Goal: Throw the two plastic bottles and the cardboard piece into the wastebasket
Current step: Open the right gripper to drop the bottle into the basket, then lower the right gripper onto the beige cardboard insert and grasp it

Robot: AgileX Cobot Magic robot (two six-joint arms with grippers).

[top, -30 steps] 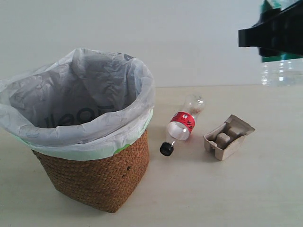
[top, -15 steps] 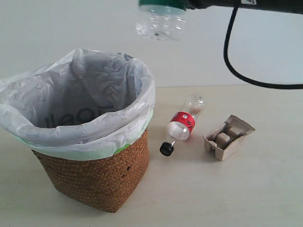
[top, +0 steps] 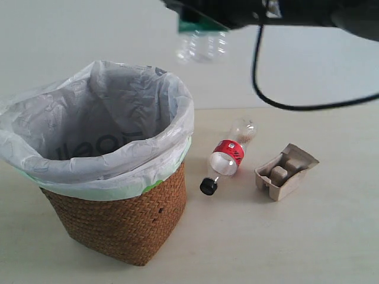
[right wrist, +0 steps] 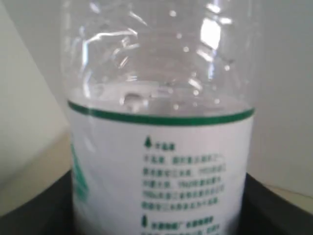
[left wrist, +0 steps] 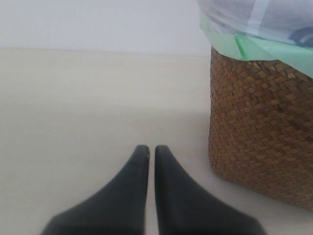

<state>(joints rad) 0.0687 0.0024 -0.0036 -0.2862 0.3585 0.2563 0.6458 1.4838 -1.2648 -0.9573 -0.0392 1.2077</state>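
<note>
The larger clear bottle (top: 201,42) with its green-white label hangs high above the far right rim of the wastebasket (top: 118,219), with my right gripper (top: 207,21) shut on it. Up close, the bottle (right wrist: 161,127) fills the right wrist view between dark fingers (right wrist: 274,205). The smaller bottle (top: 227,157) with red label and black cap lies on the table right of the basket. The beige cardboard piece (top: 286,171) sits further right. My left gripper (left wrist: 151,149) is shut and holds nothing, low over the table beside the wicker wastebasket (left wrist: 264,127).
The white bag liner (top: 100,124) with a pale green edge flares out over the basket rim. A black cable (top: 296,106) loops down from the right arm above the table. The pale tabletop (top: 308,236) spreads in front.
My right arm has carried the larger bottle from the far upper right leftwards; since half a second ago it has dropped slightly and now hangs over the basket's far right rim. Nothing on the table moved.
</note>
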